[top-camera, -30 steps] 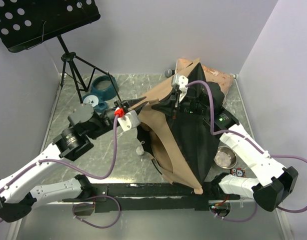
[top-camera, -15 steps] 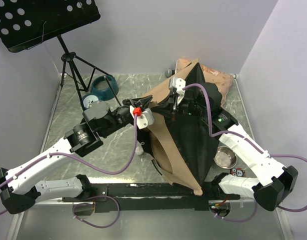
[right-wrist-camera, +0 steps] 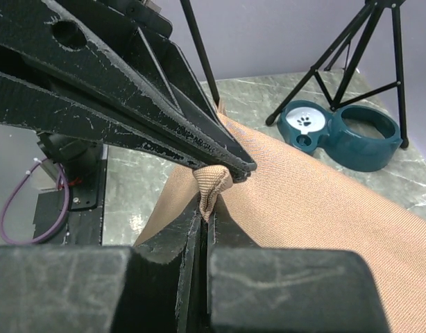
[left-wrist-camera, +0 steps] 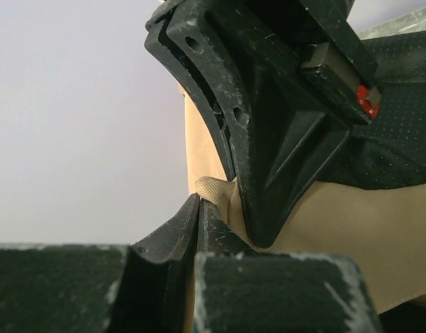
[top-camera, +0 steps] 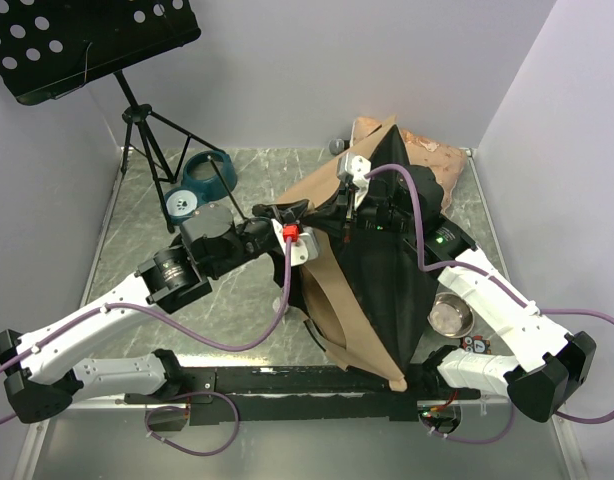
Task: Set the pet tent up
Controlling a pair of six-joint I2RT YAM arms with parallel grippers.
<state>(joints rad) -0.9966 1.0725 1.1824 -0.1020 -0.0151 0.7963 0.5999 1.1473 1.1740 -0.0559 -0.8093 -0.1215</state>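
The pet tent lies collapsed at centre right, tan fabric beside its black base panel. My right gripper is shut on a small tan fabric loop at the tent's upper edge; its jaws pinch the loop's lower end in the right wrist view. My left gripper is shut, reaching in from the left. Its fingers lie across the loop's top. In the left wrist view its tips touch the loop beside the right gripper's finger.
A music stand on a tripod stands at the back left. A blue double pet bowl sits by it. A pinkish cushion lies behind the tent. A metal bowl sits near the right arm. Walls close three sides.
My left arm has swung right, bringing its shut fingers from close by down to the fabric loop held by the right gripper. The right gripper has stayed almost still.
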